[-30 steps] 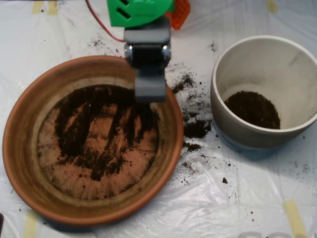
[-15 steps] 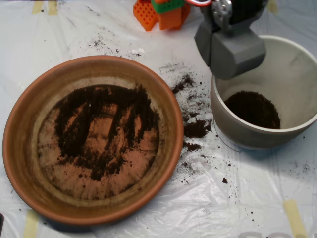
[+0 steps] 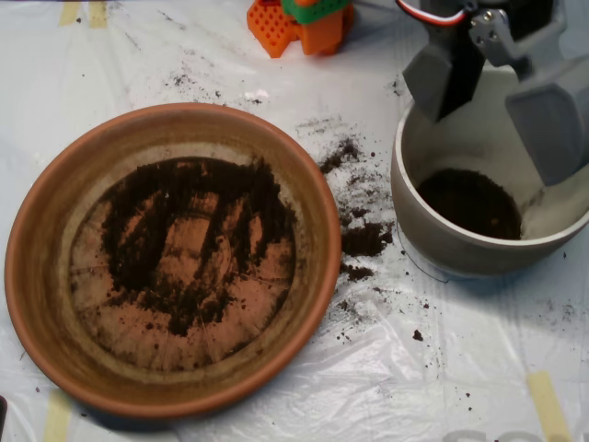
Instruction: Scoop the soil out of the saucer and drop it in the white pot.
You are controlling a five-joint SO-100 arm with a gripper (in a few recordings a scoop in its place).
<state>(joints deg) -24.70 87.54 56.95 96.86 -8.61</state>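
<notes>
I had the scoop (image 3: pixel 502 97) parked over the white pot (image 3: pixel 433 235) at its twelve o'clock rim, its two shells swung wide apart so the load could fall inside. Most soil (image 3: pixel 189 239) lay in the saucer (image 3: pixel 37 276), some spilled between at three o'clock.

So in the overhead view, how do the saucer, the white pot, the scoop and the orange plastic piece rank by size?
1. The saucer, clearly widest.
2. The white pot.
3. The scoop, though it sits nearer the camera, so it may look oversized.
4. The orange plastic piece, partly cut off by the frame's edge.
</notes>
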